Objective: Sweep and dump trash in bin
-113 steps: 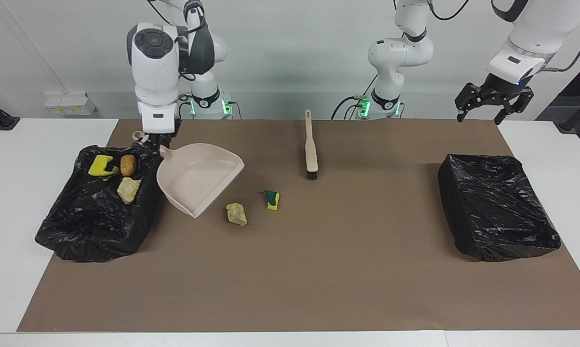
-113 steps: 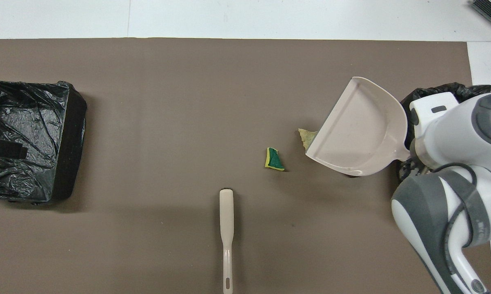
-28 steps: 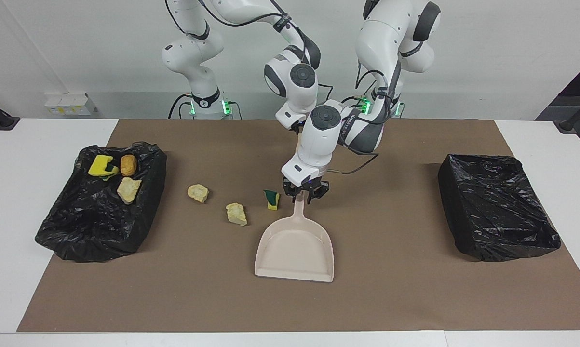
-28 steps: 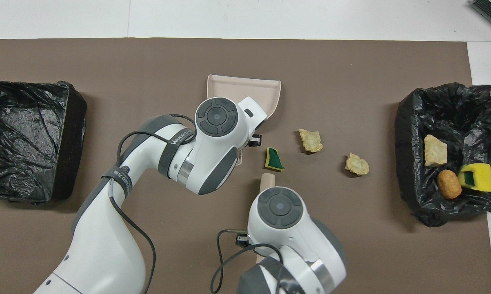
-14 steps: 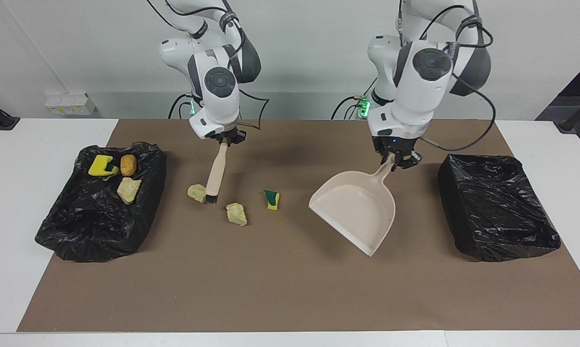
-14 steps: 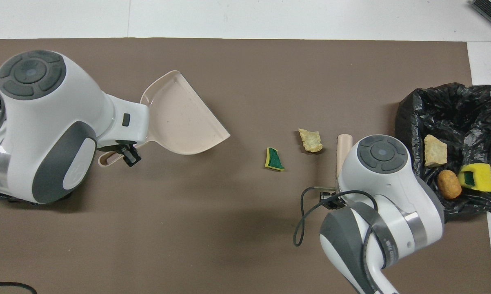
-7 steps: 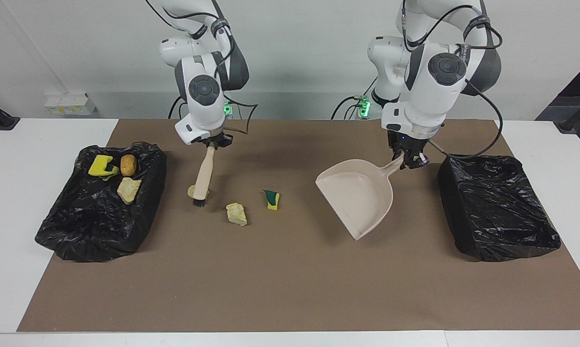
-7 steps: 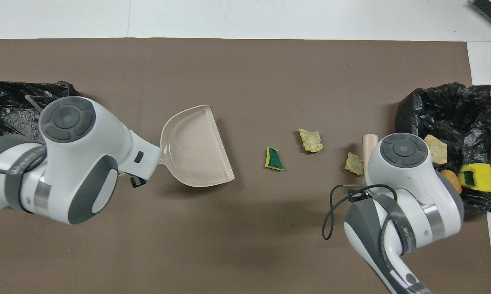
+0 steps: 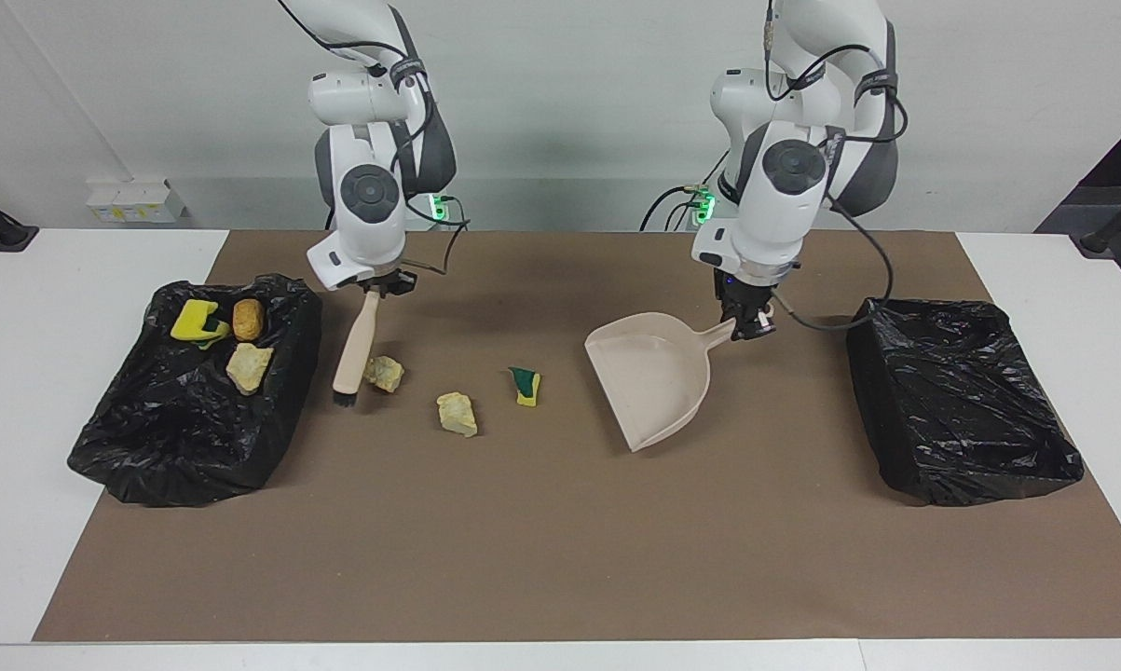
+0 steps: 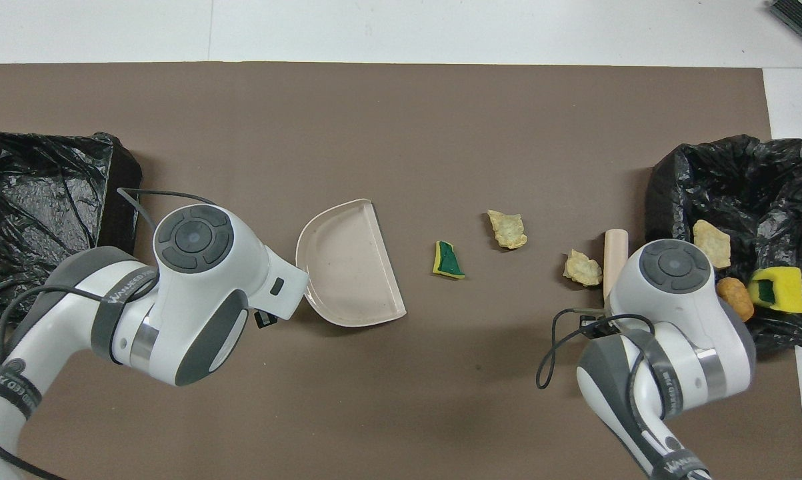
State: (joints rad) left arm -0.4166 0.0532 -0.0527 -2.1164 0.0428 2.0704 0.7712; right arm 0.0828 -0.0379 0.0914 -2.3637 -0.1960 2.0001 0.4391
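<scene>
One camera sits high across the table [image 9: 20, 391], facing the two robot arms and the wall, taking in the whole brown mat [image 9: 560, 559] edge to edge. The other hangs above the robots, looking steeply down and forward, closer in. Both share the mat, turned half around.

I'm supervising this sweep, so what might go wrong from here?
The brush sits between the bin holding trash and the nearest beige chunk, while the dustpan waits well apart: swept pieces may scatter or miss it. The sponge bit may tumble rather than slide.
</scene>
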